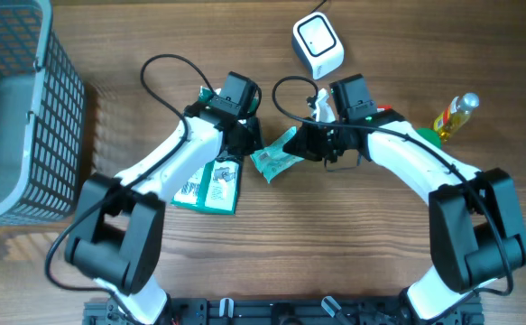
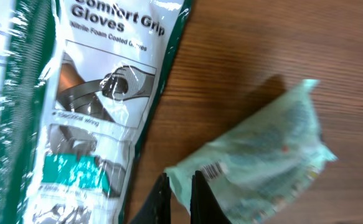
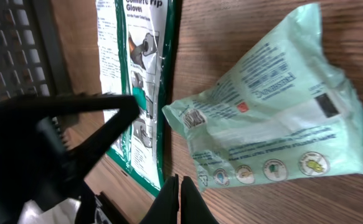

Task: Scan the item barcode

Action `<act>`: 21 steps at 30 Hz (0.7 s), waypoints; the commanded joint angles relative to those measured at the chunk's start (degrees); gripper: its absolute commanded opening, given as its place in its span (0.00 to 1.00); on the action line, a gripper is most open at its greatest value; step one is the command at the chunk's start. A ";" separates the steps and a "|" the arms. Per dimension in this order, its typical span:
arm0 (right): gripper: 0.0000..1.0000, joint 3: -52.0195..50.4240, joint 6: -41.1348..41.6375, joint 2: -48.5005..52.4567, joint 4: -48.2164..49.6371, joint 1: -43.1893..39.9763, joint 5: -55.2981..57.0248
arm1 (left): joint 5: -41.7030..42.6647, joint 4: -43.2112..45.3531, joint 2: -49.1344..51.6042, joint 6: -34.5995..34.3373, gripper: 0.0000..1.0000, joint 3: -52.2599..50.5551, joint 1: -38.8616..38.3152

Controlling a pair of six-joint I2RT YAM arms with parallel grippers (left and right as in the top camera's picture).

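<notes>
left tool closed, empty, near green pouch | right tool closed, grip unclear

The place looked like a robot lab bench set up as a shop checkout. A white barcode scanner sat near the far edge of the wooden tabletop, and a grey plastic shopping basket stood at its left edge. Packaged retail goods lay between: a pack of gloves, a green pouch with a printed barcode, and a yellow bottle towards the right edge. A left arm and a right arm rose from the near edge.
</notes>
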 commanded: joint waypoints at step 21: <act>0.04 -7.08 6.05 -1.22 11.82 4.70 4.33 | 0.35 3.56 5.95 -0.81 0.04 -0.42 -0.48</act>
